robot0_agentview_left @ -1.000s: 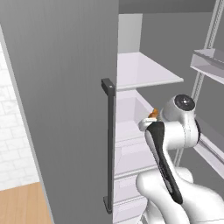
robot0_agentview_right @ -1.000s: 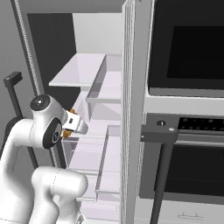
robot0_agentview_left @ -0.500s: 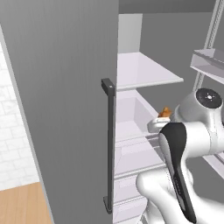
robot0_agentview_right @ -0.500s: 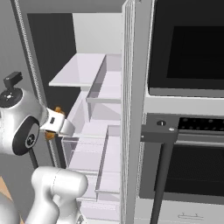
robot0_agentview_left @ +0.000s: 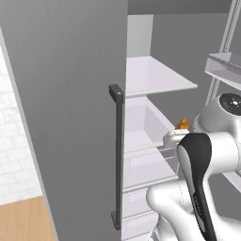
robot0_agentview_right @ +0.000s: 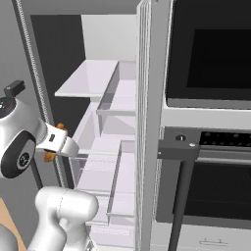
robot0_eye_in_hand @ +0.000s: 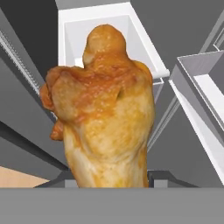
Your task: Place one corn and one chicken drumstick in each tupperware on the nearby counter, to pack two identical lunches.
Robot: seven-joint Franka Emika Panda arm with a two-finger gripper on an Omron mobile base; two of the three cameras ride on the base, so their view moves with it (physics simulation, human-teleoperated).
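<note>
Clamped on a chicken drumstick, golden-brown and close against the hand camera, fat end away from the hand and narrow end down between the fingertips. From the left base view, just a small orange bit of drumstick peeking past the white wrist, right of the open fridge. From the right base view, the gripper out at the left, near the fridge's left edge, in front of the clear drawers. Glass shelf above, oven to the right behind a fridge door's dark handle.

Step in hand, by judgement: carrying the drumstick clear of the fridge toward a lunch box on the counter. Neither box nor counter to be seen here.

To do it well:
- Keep the squeeze steady; a rounded, greasy-looking piece of meat, likely to slip or twist if loosened.
- Draw straight back and out before turning, minding the drawer fronts and the door with its dark handle at the left.
- Hold the meat level during any swing, no quick jerks.
- Swing only once well clear of the shelf edges.
- Release low over the box, not from height.
</note>
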